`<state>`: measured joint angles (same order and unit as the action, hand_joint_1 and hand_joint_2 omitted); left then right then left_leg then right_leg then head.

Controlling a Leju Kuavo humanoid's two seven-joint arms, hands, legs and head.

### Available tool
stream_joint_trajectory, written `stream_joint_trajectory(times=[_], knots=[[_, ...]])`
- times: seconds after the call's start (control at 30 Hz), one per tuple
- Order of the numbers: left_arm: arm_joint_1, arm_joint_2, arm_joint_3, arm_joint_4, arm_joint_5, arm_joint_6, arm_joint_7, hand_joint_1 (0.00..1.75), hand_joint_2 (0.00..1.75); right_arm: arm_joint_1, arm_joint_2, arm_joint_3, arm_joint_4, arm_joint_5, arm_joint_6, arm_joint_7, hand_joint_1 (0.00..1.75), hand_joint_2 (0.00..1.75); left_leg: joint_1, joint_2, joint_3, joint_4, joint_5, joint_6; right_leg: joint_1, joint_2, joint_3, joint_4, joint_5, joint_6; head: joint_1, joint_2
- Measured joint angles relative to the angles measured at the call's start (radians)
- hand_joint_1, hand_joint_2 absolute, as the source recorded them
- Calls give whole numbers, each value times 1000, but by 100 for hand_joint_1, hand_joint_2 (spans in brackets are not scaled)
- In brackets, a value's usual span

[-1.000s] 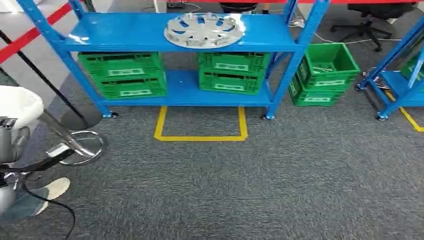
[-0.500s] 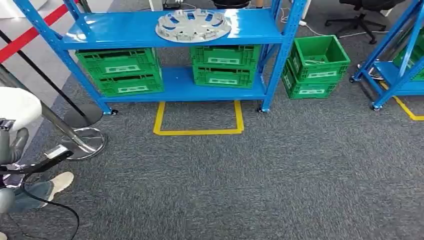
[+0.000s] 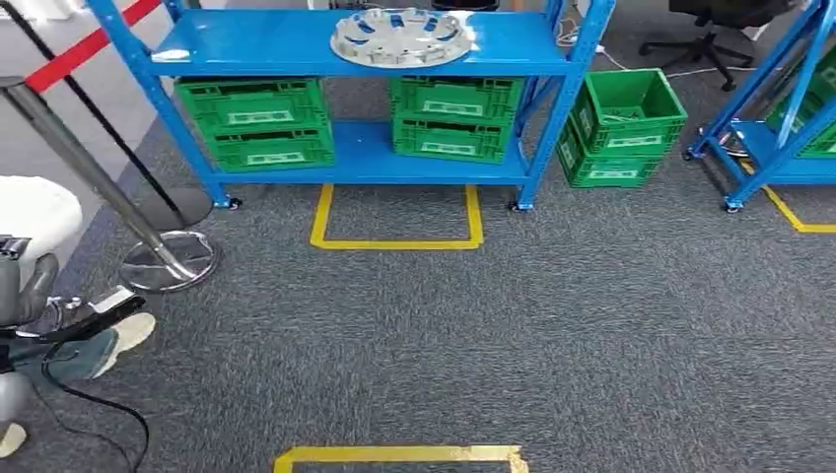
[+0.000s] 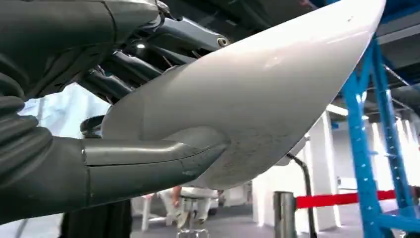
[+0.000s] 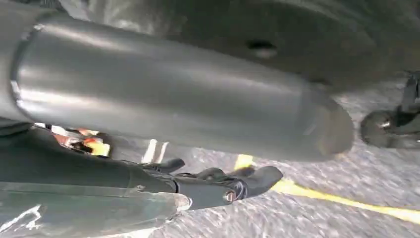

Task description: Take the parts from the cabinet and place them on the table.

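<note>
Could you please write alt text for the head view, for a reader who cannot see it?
A blue shelving rack stands ahead on grey carpet, with a silver hubcap on its upper shelf and green crates stacked on the lower one. Another green crate sits on the floor beside the rack, and yellow tape marks a bay in front of it. At the left edge are a white part and a stanchion base.

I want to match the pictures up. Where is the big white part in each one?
Head view: the white part sits at the left edge, about halfway down.
Left wrist view: the white part stretches across the middle, held by the left hand.
Right wrist view: not in it.
Shared landmark: the red barrier tape, top left in the head view, low at the right in the left wrist view.
</note>
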<state>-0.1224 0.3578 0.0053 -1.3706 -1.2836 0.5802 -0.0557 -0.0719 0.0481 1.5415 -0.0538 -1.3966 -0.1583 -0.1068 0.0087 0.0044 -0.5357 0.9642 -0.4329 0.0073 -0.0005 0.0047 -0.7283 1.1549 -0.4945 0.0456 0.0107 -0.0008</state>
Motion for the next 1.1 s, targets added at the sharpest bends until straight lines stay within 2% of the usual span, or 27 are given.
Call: stream_joint_trajectory(times=[0.03,0.07,0.1,0.13,0.17,0.2,0.27,0.3,0.37,0.4,0.43,0.47,0.53,0.57,0.6,0.63,0.7,0.73,0.77,0.8,0.83,0.87,0.9,0.93,0.97,1.0,1.1], knots=[[0,-1,2,0,7,-2,-2,175,175,-2,0,0,0,0,0,0,0,0,-2,0,-15,0,12,1,0,0,-16,84,-43,0,0,0],[0,-2,5,0,8,-4,-4,175,175,-4,0,1,0,0,0,0,0,0,-3,0,-31,1,25,1,0,0,-23,148,-58,0,0,0],[1,-4,6,0,10,-4,-6,175,175,-5,0,1,0,0,0,0,0,0,-5,0,-47,1,34,0,0,0,-12,170,-38,-2,0,0],[2,-5,7,0,10,-5,-8,175,175,-6,0,2,0,0,0,0,0,0,-6,0,-62,1,45,-1,1,0,14,160,8,-5,0,0],[3,-5,8,0,9,-5,-8,175,175,-6,0,3,0,0,0,0,0,0,-6,-1,-75,2,56,-3,1,0,53,123,53,-9,0,0],[3,-5,10,0,8,-5,-8,175,175,-6,0,5,0,1,0,0,0,0,-7,-2,-87,2,67,-7,2,0,118,47,76,-16,0,0],[4,-3,15,-1,9,-5,-8,175,175,-10,0,6,0,8,-3,-3,0,0,-9,-2,-96,5,82,-18,9,1,255,-144,-6,-25,-1,0],[5,-3,17,-2,10,-5,-8,175,175,-14,0,6,0,12,-3,-5,0,0,-9,-1,-96,5,91,-23,10,0,261,-171,-22,-24,-2,0],[5,-3,18,-3,11,-5,-8,175,175,-13,0,6,0,16,-3,-5,0,0,-3,0,-97,0,105,-36,16,2,243,-166,-16,-32,-2,0],[7,-3,18,-4,11,-5,-8,175,175,-13,0,6,0,17,-3,-5,0,0,-2,-1,-100,2,107,-42,10,1,240,-171,-4,-42,0,0],[10,-2,20,-4,11,-5,-8,175,175,-12,0,6,0,17,-3,-5,0,0,0,-2,-107,18,76,-47,8,-3,238,-173,4,-49,-1,0],[11,0,23,-6,11,-5,-8,175,175,-12,0,6,0,17,-3,-5,0,0,0,-2,-126,68,18,-52,8,-3,235,-172,13,-57,-7,0],[12,0,26,-6,14,-5,-8,175,175,-12,0,6,0,17,-3,-5,0,0,1,-2,-175,222,-78,-60,8,-4,217,-171,29,-59,-8,0],[15,0,26,-6,14,-5,-8,175,175,-11,0,6,0,18,-3,-5,0,0,1,-2,-195,292,-99,-63,8,-4,206,-170,36,-59,-8,0],[18,-1,26,-6,14,-6,-8,175,175,-10,0,6,0,18,-3,-5,0,0,2,-2,-195,316,-94,-65,8,-4,198,-170,42,-58,-9,0],[20,-1,27,-6,14,-6,-8,175,175,-9,0,6,0,19,-3,-3,0,0,3,-2,-170,294,-72,-65,8,-4,191,-168,47,-56,-9,0],[19,0,32,-6,23,-11,-8,175,175,-9,0,6,0,21,-3,-2,0,0,7,-1,-68,136,-7,-66,6,-4,182,-165,52,-50,-8,0],[19,0,35,-6,29,-14,-8,175,175,-10,0,6,0,21,-3,0,0,0,10,0,-12,51,9,-68,8,-4,180,-161,54,-46,-9,0],[18,0,37,-6,35,-16,-10,175,175,-11,0,6,0,24,-3,1,0,0,5,-3,14,12,-6,-64,13,-2,171,-155,55,-41,-10,0],[21,0,38,-6,39,-16,-11,175,175,-12,0,6,0,25,-3,3,0,0,5,-7,4,14,-1,-51,15,-2,169,-155,58,-35,-6,0],[22,0,39,-6,44,-17,-13,175,175,-12,0,6,0,26,-3,6,0,0,4,-7,1,10,-4,-44,15,-1,167,-153,61,-32,-10,0],[25,-1,39,-6,55,-17,-17,175,175,-12,0,6,0,27,-4,9,0,0,6,-6,-2,8,-2,-43,17,-2,162,-149,54,-40,-6,0],[26,0,40,-6,64,-17,-22,175,175,-11,0,6,0,29,-6,11,0,0,5,-7,-3,8,-2,-42,17,-3,152,-150,55,-70,-7,0],[28,0,42,-6,72,-17,-26,175,175,-11,0,6,0,31,-7,13,0,0,3,-7,-4,8,-1,-41,18,-3,152,-151,54,-83,-3,0],[30,0,43,-6,77,-17,-29,175,175,-11,1,6,0,33,-7,15,0,0,1,-7,-5,8,1,-37,17,-3,150,-152,58,-85,-4,0],[31,0,45,-6,83,-17,-35,175,175,-11,1,6,0,34,-8,15,0,0,-1,-7,-7,8,3,-32,16,-3,150,-154,63,-81,-3,0],[37,0,51,-6,103,-15,-47,175,175,-12,4,7,0,35,-9,18,0,0,-4,-7,-14,8,9,-24,11,-3,149,-161,81,-50,-3,0]])
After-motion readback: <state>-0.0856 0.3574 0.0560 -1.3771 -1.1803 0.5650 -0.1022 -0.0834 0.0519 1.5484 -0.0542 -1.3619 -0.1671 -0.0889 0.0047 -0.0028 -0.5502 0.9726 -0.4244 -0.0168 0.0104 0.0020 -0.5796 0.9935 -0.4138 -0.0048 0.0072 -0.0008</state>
